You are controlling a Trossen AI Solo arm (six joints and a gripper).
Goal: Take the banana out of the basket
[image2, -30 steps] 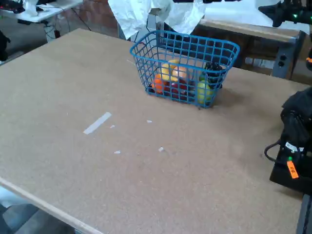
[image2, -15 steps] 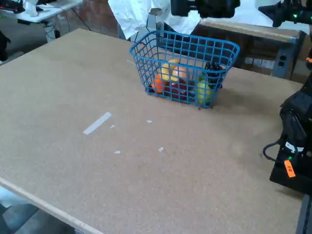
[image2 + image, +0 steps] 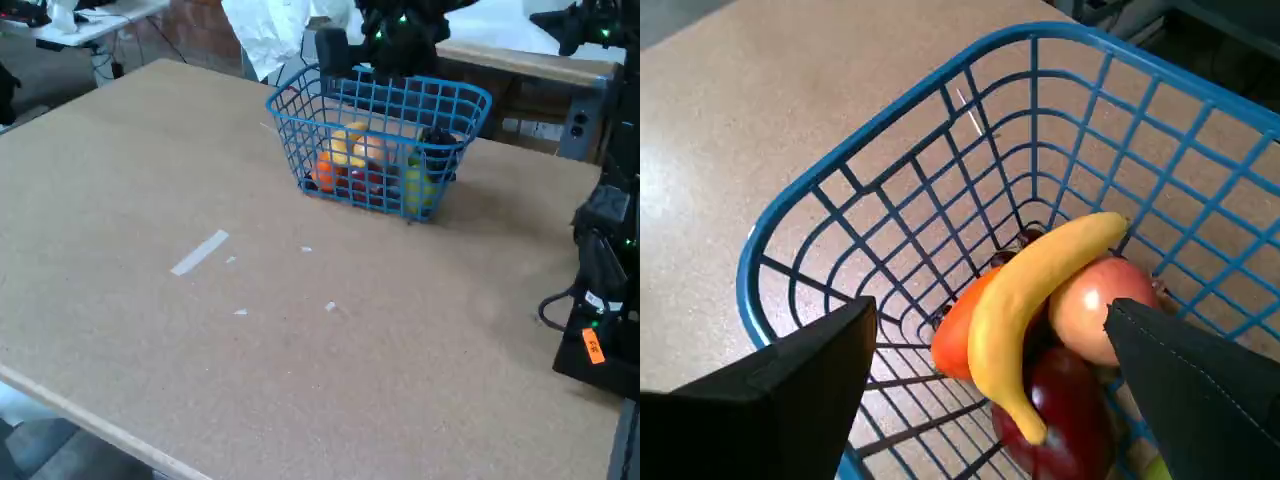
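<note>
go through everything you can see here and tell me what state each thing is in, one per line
banana: in the basket, lying on top of the other fruit, not gripped.
basket: upright on the table, holding fruit.
gripper: open, above the basket, fingers either side of the banana in the wrist view.
orange fruit: under the banana.
dark red fruit: under the banana.
table: bare but for the basket and small white scraps.

The wrist view looks steeply down into the basket from close above; the fixed view faces it across the table from farther off.
</note>
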